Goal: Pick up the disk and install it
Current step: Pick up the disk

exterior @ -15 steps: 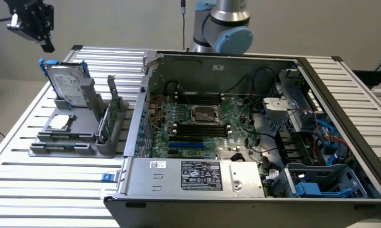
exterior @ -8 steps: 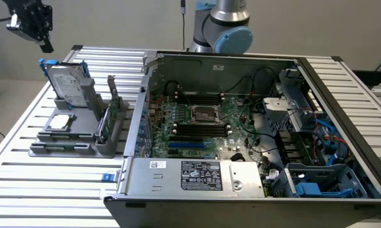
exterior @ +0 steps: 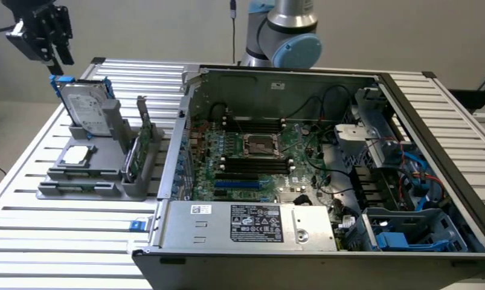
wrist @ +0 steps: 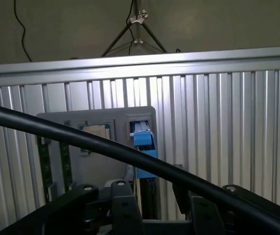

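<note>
Slatted metal desk (exterior: 32, 241) carries an open computer case (exterior: 290, 75). Nearest, its power-supply box (exterior: 218, 232) bears a white label (exterior: 256, 223) with print too fine to read. Left of the case, a grey holder (exterior: 89, 184) has the disk (exterior: 87, 109) standing upright in its slot, its own label unreadable. Farther back, just above the disk's blue frame, hangs the hand (exterior: 59, 60), fingers spread and gripping nothing. Neither pickup nor installing looks done.
</note>
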{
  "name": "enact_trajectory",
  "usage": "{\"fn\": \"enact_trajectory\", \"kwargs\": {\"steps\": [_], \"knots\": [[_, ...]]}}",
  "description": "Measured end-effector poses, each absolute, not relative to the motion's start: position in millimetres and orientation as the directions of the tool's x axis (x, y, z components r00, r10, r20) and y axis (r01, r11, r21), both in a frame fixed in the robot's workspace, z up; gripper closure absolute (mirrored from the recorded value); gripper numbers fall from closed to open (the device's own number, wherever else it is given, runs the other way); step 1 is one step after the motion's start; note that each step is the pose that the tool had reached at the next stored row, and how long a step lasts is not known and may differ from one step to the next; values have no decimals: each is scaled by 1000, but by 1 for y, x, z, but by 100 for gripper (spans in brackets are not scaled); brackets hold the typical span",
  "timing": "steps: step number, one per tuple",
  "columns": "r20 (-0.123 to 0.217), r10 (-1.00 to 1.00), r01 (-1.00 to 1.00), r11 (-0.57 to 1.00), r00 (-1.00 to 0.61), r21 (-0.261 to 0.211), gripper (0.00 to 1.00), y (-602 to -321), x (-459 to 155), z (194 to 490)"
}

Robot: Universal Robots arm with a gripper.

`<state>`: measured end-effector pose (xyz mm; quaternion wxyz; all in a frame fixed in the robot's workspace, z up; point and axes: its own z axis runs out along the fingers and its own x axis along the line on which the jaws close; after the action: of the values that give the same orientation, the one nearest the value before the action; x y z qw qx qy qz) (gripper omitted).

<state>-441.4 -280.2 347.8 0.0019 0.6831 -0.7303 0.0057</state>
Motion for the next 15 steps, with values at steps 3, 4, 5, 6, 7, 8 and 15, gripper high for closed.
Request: {"fn": "enact_trajectory", "kwargs": {"steps": [3, 4, 5, 6, 7, 8, 15], "knots": [[11, -998, -998, 65, -65, -6, 46, -280, -441, 342], [12, -998, -998, 64, -64, -6, 46, -280, -441, 341], [12, -998, -998, 63, -63, -6, 46, -280, -442, 339], [13, -998, -998, 62, -62, -6, 46, -280, -442, 337], [13, -998, -998, 61, -61, -6, 46, -280, -442, 335], [14, -998, -998, 60, -60, -6, 46, -281, -442, 334], [14, -999, -999, 51, -51, -6, 46, -283, -442, 321]]}}
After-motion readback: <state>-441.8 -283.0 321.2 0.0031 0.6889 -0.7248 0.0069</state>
